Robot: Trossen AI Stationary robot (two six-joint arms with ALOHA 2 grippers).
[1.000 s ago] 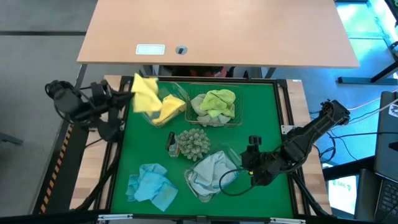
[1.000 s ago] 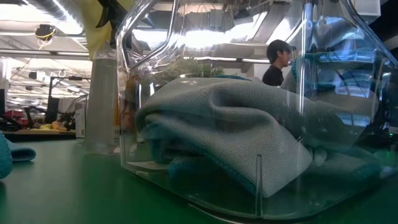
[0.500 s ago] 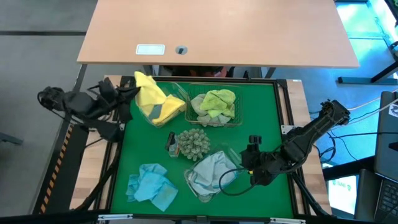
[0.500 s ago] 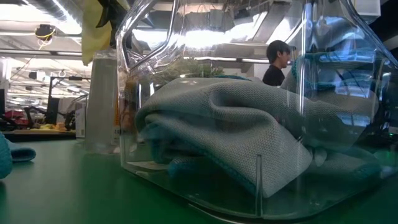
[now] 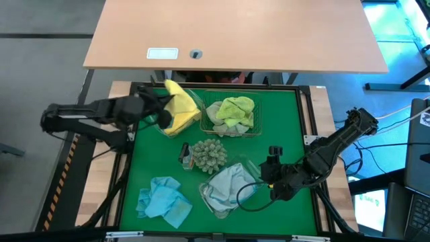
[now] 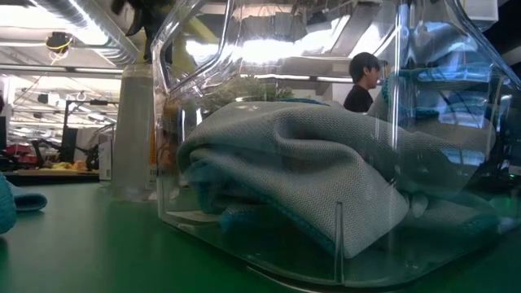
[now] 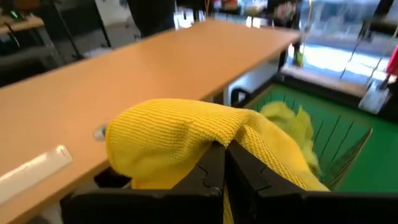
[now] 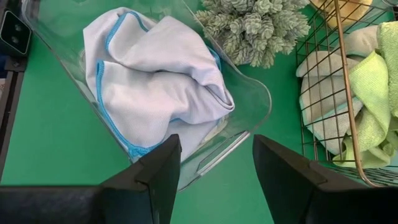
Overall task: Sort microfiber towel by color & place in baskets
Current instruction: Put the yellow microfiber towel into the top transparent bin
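High view has the left gripper pinched on a yellow towel over the clear tub at the mat's far-left corner. Released now, the cloth could drape over the tub's rim. A second ago it hung farther left, outside the tub. The right gripper waits, half open, near the blue-towel tub.

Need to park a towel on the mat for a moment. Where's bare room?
The bare green mat right of the wire basket is free, up to the right tool. A narrower strip lies left of the spiky ball, above the loose blue towels. The middle is crowded.
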